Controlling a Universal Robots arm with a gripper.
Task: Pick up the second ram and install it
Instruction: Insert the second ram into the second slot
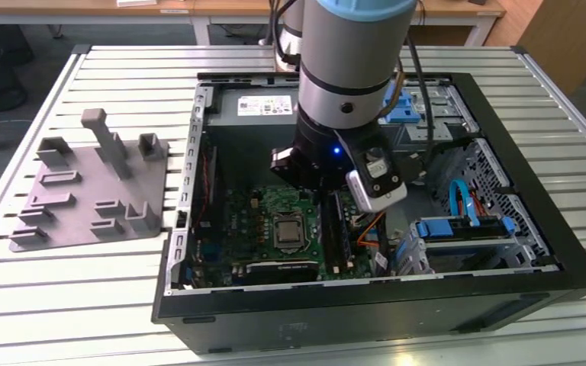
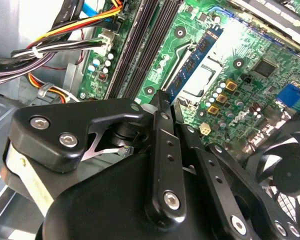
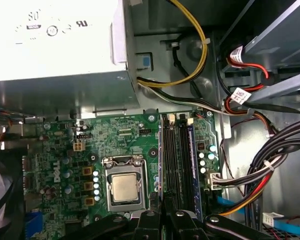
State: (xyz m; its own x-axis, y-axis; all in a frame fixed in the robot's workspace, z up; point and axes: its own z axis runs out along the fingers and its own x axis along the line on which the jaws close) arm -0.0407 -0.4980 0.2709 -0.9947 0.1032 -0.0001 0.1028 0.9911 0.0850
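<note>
In the second wrist view my gripper is shut on the second ram, a narrow blue-green stick with dark chips that juts out from the fingertips. It hangs over the green motherboard, near the processor socket and the long dark memory slots. In the first wrist view the gripper sits just in front of those slots, where another blue stick stands in the outer slot. The exterior view has the arm reaching down into the open computer case.
Bundled cables and a drive cage with blue latches crowd the case on the exterior view's right. The power supply fills the rear. A fan sits beside the board. A grey fixture plate lies on the slatted table.
</note>
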